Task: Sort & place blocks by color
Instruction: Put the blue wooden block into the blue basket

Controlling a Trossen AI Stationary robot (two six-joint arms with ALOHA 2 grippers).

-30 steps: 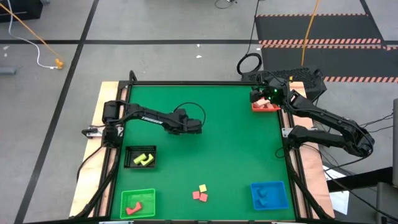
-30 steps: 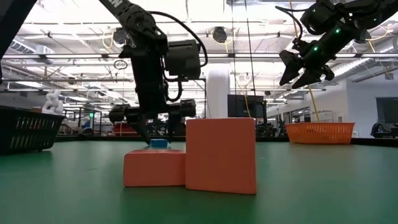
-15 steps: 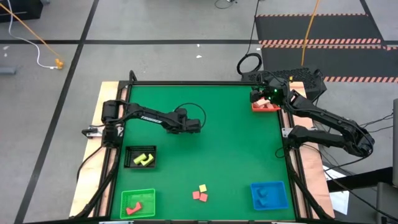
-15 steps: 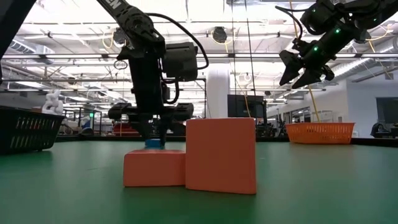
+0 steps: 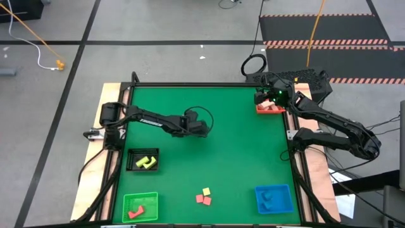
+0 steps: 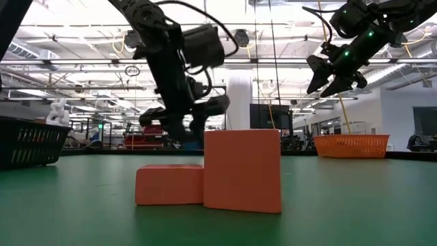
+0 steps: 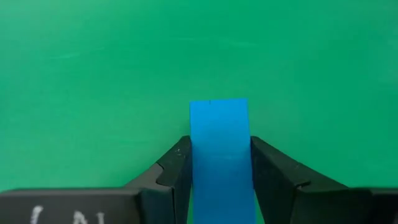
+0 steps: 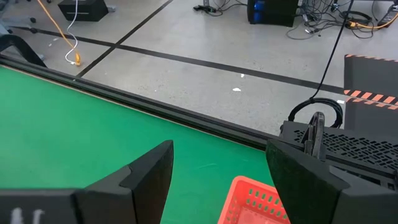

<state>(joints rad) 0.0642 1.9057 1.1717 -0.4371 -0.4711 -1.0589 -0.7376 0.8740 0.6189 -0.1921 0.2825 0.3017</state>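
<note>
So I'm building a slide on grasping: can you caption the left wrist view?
Left gripper shut on a small blue rectangular block, held above the bare green table mat.

A: What surrounds your table?
B: A grey concrete floor [image 5: 158, 25] crossed by dark lines, with an orange cable [image 5: 28, 28] and a white cable [image 5: 31, 50] lying on it. Black mats with red-striped edges [image 5: 326, 43] sit near one corner.
A: And farther back?
B: A large hall: rows of ceiling lights [image 6: 75, 31], a white column [image 6: 239, 102], dark equipment behind.
</note>
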